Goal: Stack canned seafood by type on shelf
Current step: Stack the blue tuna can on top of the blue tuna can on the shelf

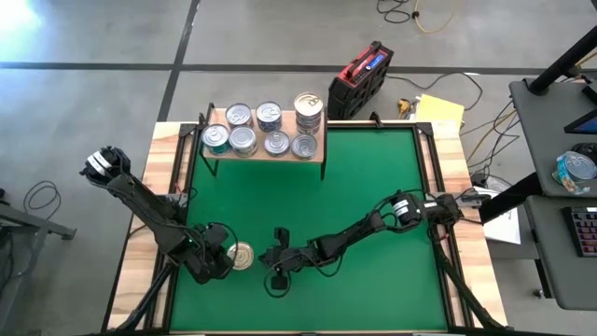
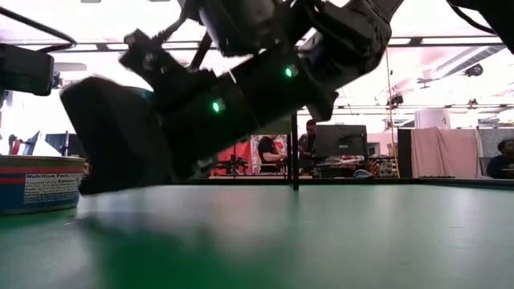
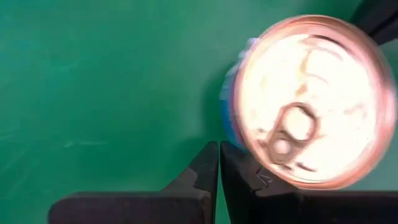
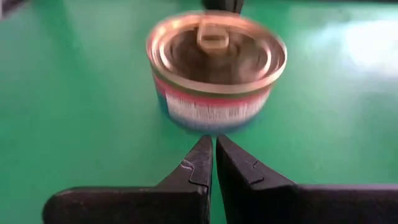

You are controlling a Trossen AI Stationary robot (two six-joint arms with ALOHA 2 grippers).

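The round gold-lidded tin (image 1: 241,255) with blue-and-red sides sat on the green mat (image 1: 354,187), far from the light-wood shelf (image 1: 266,140). My left claw (image 1: 220,262) and right claw (image 1: 277,259) flanked it, both pinched closed, empty.

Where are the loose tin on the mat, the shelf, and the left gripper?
loose tin (image 1: 241,255), high view, middle of its lid.
shelf (image 1: 318,161), high view, bare right end of the board.
left gripper (image 3: 219,163), left wrist view, between its shut fingertips, beside the tin.
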